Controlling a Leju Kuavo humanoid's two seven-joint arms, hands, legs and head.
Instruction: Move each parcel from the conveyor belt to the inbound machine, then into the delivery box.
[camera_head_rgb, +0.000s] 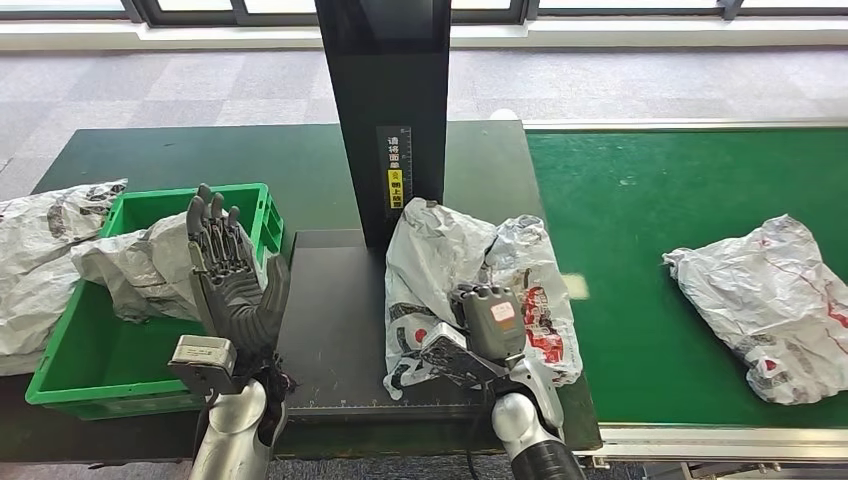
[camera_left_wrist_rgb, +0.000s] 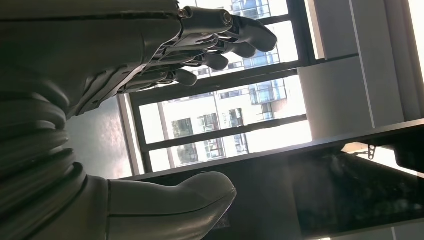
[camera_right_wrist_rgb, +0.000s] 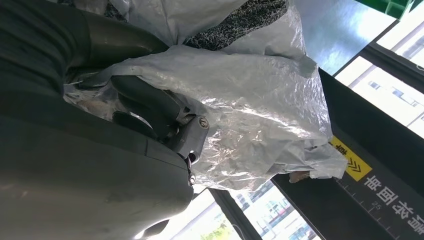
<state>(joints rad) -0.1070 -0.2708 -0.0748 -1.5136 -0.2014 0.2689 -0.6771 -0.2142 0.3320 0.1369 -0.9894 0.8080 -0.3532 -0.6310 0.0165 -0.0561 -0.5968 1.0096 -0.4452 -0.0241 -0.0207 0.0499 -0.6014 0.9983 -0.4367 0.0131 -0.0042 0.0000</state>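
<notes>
A crumpled grey plastic parcel (camera_head_rgb: 450, 270) with red print lies on the dark platform of the inbound machine (camera_head_rgb: 340, 330), at the foot of its black column (camera_head_rgb: 390, 110). My right hand (camera_head_rgb: 490, 325) grips the parcel's near edge; in the right wrist view the dark fingers (camera_right_wrist_rgb: 150, 107) sink into the wrinkled plastic (camera_right_wrist_rgb: 250, 100). My left hand (camera_head_rgb: 232, 275) is raised upright with fingers spread, holding nothing, beside the green delivery box (camera_head_rgb: 60, 385); it is open in the left wrist view too (camera_left_wrist_rgb: 200, 45). Another grey parcel (camera_head_rgb: 140, 265) lies inside the box. One more parcel (camera_head_rgb: 775, 300) rests on the green conveyor belt (camera_head_rgb: 650, 230).
A further grey parcel (camera_head_rgb: 40, 260) lies left of the green box on the dark table. The machine's column stands between the box and the belt. The belt's metal frame (camera_head_rgb: 720, 440) runs along the near edge. Grey carpet and windows lie beyond.
</notes>
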